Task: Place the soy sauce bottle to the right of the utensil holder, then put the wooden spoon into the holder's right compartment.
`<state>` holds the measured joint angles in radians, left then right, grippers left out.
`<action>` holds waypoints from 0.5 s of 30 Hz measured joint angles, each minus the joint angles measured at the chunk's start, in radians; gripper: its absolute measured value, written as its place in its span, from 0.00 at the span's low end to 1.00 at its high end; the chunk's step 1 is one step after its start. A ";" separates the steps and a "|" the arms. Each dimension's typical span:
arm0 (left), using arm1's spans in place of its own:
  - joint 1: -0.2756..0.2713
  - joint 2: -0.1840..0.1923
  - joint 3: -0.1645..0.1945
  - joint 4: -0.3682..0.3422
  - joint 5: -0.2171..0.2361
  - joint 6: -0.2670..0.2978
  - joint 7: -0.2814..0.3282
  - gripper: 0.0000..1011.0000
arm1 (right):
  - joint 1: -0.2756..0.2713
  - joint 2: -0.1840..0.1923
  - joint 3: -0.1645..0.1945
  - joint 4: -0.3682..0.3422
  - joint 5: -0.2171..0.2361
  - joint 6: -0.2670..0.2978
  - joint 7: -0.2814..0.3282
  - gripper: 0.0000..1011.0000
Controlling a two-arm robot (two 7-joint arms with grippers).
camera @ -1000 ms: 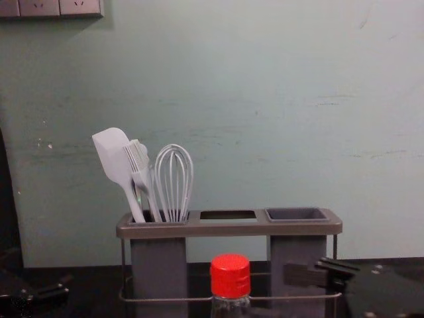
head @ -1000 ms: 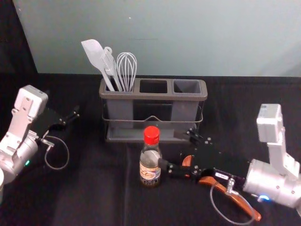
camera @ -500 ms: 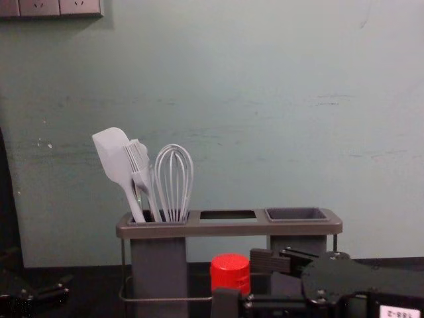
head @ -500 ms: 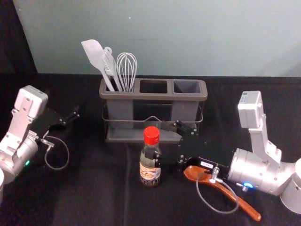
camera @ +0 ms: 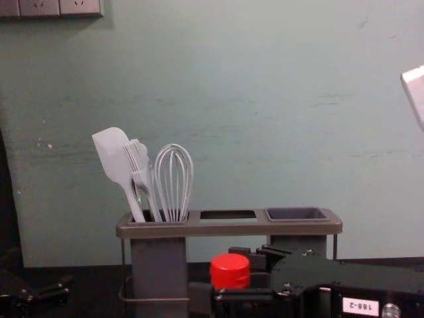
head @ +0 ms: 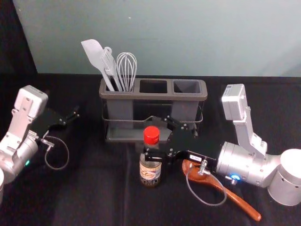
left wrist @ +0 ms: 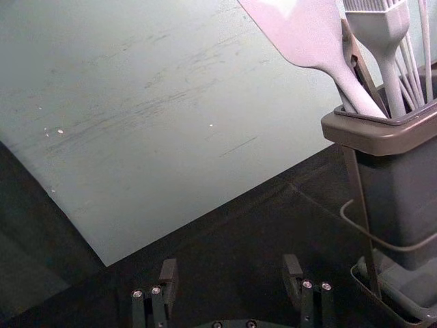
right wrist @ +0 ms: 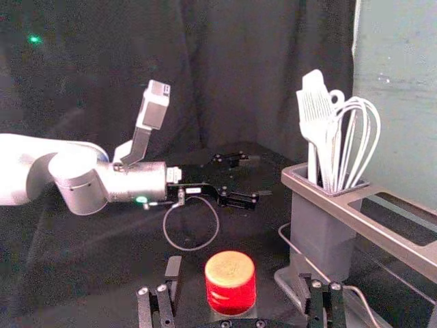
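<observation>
The soy sauce bottle (head: 150, 173) stands upright in front of the utensil holder (head: 153, 96). Around its upper part my right gripper (head: 156, 137) is open, one finger on the near side and one behind. In the right wrist view the red cap (right wrist: 230, 281) sits between the separated fingers of my right gripper (right wrist: 239, 275), with visible gaps at both sides. The wooden spoon (head: 240, 202) lies on the table under the right arm, its bowl partly covered by it. My left gripper (head: 65, 106) is parked at the left, and its fingers stand apart in the left wrist view.
A white spatula (head: 96, 55), a brush and a whisk (head: 126, 68) stand in the holder's left compartment. The holder's middle and right openings hold no utensils. A wall rises behind the black-covered table (head: 89, 188).
My right gripper has moved left and slightly toward the holder, bringing its open fingers around the bottle. More of the spoon is uncovered. Bottle and left arm have stayed in place.
</observation>
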<state>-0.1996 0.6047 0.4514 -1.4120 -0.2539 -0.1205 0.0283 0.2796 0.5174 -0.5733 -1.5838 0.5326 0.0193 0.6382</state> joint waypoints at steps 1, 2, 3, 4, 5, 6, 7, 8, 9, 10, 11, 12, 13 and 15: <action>0.000 0.000 0.000 0.000 0.000 0.000 0.000 0.99 | 0.001 -0.001 0.000 0.001 0.000 0.001 -0.001 0.99; 0.000 0.000 0.000 0.000 0.000 0.000 0.000 0.99 | 0.001 -0.001 0.000 0.001 0.000 0.001 -0.001 0.99; 0.000 0.000 0.000 0.000 0.000 0.000 0.000 0.99 | 0.001 -0.001 0.000 0.001 0.000 0.001 -0.001 0.99; 0.000 0.000 0.000 0.000 0.000 0.000 0.000 0.99 | 0.000 0.000 0.000 0.001 0.000 0.001 -0.001 0.99; 0.000 0.000 0.000 0.000 0.000 0.000 0.000 0.99 | 0.000 0.000 0.000 0.000 0.000 0.000 -0.001 0.99; 0.000 0.000 0.000 0.000 0.000 0.000 0.000 0.99 | 0.000 0.000 0.000 0.000 0.000 0.000 -0.001 0.99; 0.000 0.000 0.000 0.000 0.000 0.000 0.000 0.99 | 0.000 0.000 0.000 0.000 0.000 0.000 -0.001 0.99; 0.000 0.000 0.000 0.000 0.000 0.000 0.000 0.99 | 0.000 0.000 0.000 0.000 0.000 0.000 -0.001 0.99; 0.000 0.000 0.000 0.000 0.000 0.000 0.000 0.99 | -0.001 0.001 0.001 0.000 0.000 0.000 -0.001 0.98; 0.000 0.000 0.000 0.000 0.000 0.000 0.000 0.99 | -0.001 0.001 0.001 0.000 0.000 0.000 -0.001 0.95; 0.000 0.000 0.000 0.000 0.000 0.000 0.000 0.99 | -0.001 0.001 0.001 0.000 0.000 0.000 -0.001 0.94; 0.000 0.000 0.000 0.000 0.000 0.000 0.000 0.99 | -0.001 0.001 0.001 0.000 0.000 0.000 -0.001 0.92; 0.000 0.000 0.000 0.000 0.000 0.000 0.000 0.99 | -0.001 0.001 0.001 0.000 0.000 0.000 -0.001 0.90; 0.000 0.000 0.000 0.000 0.000 0.000 0.000 0.99 | -0.001 0.001 0.001 -0.001 0.000 0.000 -0.001 0.85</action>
<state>-0.1995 0.6047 0.4514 -1.4120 -0.2539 -0.1205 0.0283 0.2785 0.5188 -0.5720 -1.5844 0.5325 0.0188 0.6377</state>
